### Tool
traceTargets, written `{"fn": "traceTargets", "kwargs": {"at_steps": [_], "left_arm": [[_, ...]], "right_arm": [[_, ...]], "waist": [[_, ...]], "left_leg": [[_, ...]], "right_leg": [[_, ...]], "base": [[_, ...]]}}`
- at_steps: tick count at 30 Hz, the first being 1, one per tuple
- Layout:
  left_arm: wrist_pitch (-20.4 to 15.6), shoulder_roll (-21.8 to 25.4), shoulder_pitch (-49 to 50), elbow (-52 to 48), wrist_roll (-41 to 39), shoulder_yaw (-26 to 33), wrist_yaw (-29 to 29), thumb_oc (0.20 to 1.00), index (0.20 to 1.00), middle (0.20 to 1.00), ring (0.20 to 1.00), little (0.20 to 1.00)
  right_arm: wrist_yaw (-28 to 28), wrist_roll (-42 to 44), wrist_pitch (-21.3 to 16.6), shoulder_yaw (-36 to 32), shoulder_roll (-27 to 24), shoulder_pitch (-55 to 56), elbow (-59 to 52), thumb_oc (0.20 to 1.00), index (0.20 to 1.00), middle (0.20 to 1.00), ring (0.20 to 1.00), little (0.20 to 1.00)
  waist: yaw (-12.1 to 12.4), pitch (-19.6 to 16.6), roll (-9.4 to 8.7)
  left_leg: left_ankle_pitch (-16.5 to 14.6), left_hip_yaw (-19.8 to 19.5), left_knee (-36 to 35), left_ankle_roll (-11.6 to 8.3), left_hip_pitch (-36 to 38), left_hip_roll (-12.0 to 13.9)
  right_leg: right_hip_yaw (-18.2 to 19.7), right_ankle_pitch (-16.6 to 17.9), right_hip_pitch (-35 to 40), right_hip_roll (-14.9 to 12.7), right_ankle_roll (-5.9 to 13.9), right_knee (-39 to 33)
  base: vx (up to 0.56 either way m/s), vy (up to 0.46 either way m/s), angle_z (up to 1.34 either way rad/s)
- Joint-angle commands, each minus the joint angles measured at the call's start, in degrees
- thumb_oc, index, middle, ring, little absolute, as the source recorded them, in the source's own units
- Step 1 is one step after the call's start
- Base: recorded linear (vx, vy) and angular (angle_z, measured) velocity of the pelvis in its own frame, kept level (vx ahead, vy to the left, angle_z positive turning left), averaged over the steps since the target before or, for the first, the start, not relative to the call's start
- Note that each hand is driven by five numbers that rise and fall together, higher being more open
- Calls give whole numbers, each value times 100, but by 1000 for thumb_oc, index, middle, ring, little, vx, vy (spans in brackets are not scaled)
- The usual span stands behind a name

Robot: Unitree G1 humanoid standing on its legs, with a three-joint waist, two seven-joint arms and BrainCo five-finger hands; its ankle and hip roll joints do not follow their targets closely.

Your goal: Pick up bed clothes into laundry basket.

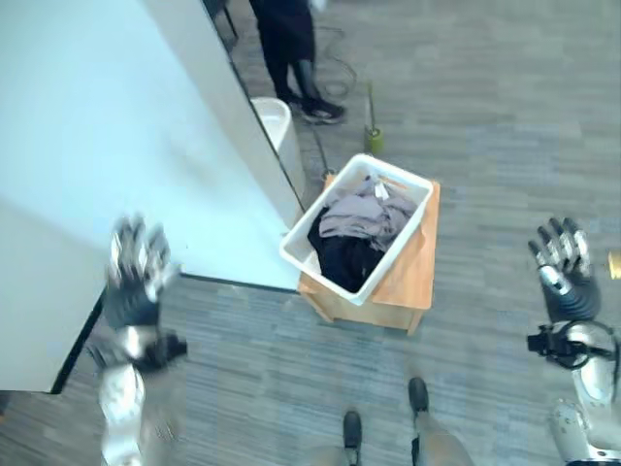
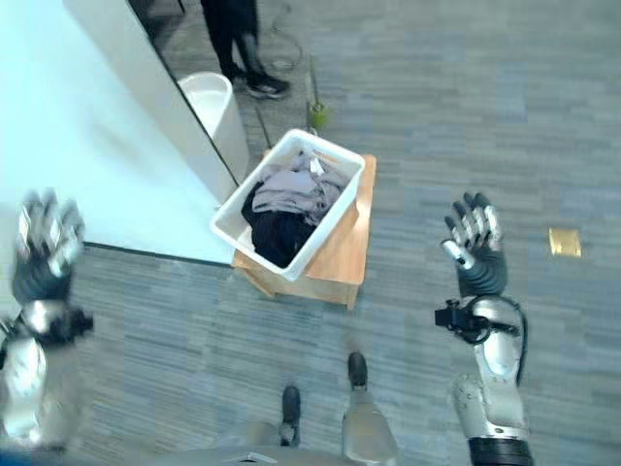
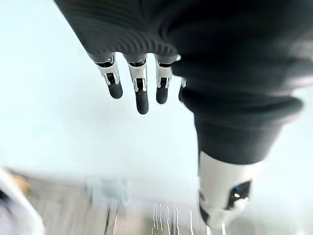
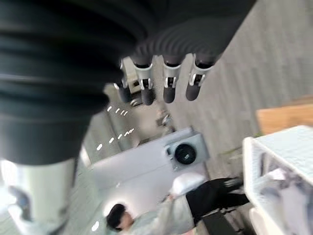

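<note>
Nearest the camera, both hands raised, fingers spread, holding nothing.

Left hand (image 1: 136,267) is raised in front of the pale, smooth wall with straight fingers; right hand (image 2: 473,248) is lifted above grey ribbed carpet (image 2: 466,116), fingers likewise straight and empty. Beyond and between the fingertips of both, well apart from either, a white rigid plastic laundry basket (image 1: 296,257) sits on a low wooden stand (image 1: 412,277). Inside lie the bed clothes (image 1: 364,216): a crumpled grey piece over a dark one. They look soft, light and limp, likely to sag and trail, so any further cloth is best gathered by a bunched fold. Farther off stand a white round bin (image 1: 277,121) and a person's legs (image 1: 291,58).
</note>
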Motion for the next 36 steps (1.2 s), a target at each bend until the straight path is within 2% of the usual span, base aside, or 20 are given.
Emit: {"fn": "traceTargets", "kwargs": {"at_steps": [1,3,4,5,7,9,11,13,18,36], "left_arm": [[-13,409,-440,49,368,-161,-175,1000,1000,1000,1000,1000],[40,299,-206,102,581,-109,-169,1000,1000,1000,1000,1000],[92,106,16,83,1048,-88,-10,1000,1000,1000,1000,1000],[99,98,27,70,1058,-90,-1,1000,1000,1000,1000,1000],[232,-333,158,381,930,-195,108,1000,1000,1000,1000,1000],[295,-496,365,312,1498,-195,388,1000,1000,1000,1000,1000],[347,-579,447,257,1416,-236,388,1000,1000,1000,1000,1000],[434,-721,366,407,940,-417,341,1000,1000,1000,1000,1000],[646,-589,303,408,1137,-883,234,1000,1000,1000,1000,1000],[594,-555,307,215,1087,-959,249,1000,1000,1000,1000,1000]], "right_arm": [[356,377,102,212,135,121,-121,1000,1000,1000,1000,1000],[444,290,219,250,98,205,-10,1000,1000,1000,1000,1000],[438,64,401,299,24,306,39,1000,1000,1000,1000,1000],[436,63,402,300,20,312,36,1000,1000,1000,1000,1000],[467,40,564,413,133,479,230,1000,1000,1000,1000,1000],[449,-98,656,447,198,683,272,1000,1000,1000,1000,1000],[449,-86,691,432,247,762,241,1000,1000,1000,1000,1000],[435,-30,721,529,304,825,355,1000,1000,1000,1000,1000],[353,-57,705,550,330,910,297,1000,1000,1000,1000,1000],[207,-71,497,432,370,907,369,1000,1000,1000,1000,1000]], "waist": [[-115,-556,-219],[-82,-607,-232],[11,-708,-243],[2,-704,-239],[107,-811,-285],[163,-884,-313],[164,-911,-319],[176,-955,-325],[151,-984,-303],[102,-1005,-275]], "left_leg": [[297,-272,27,42,-121,-199],[285,-314,27,54,-29,-207],[281,-401,27,76,85,-206],[279,-408,27,75,94,-207],[286,-531,27,86,237,-210],[267,-598,27,99,319,-219],[264,-627,27,103,346,-218],[262,-671,27,115,424,-213],[252,-820,27,133,590,-205],[225,-859,27,130,621,-143]], "right_leg": [[-64,-474,805,-233,325,80],[-101,-511,908,-232,304,93],[-169,-592,1045,-225,250,140],[-178,-596,1058,-225,250,139],[-295,-696,1229,-229,205,232],[-387,-758,1340,-220,187,258],[-433,-789,1382,-226,181,268],[-506,-833,1471,-231,187,296],[-587,-995,1591,-232,149,531],[-565,-1004,1598,-204,149,534]], "base": [[15,-39,8],[13,-12,7],[19,-15,25],[18,-46,21],[16,-48,8],[22,-29,31],[11,-21,22],[25,-27,17],[15,-25,15],[-3,-4,2]]}}
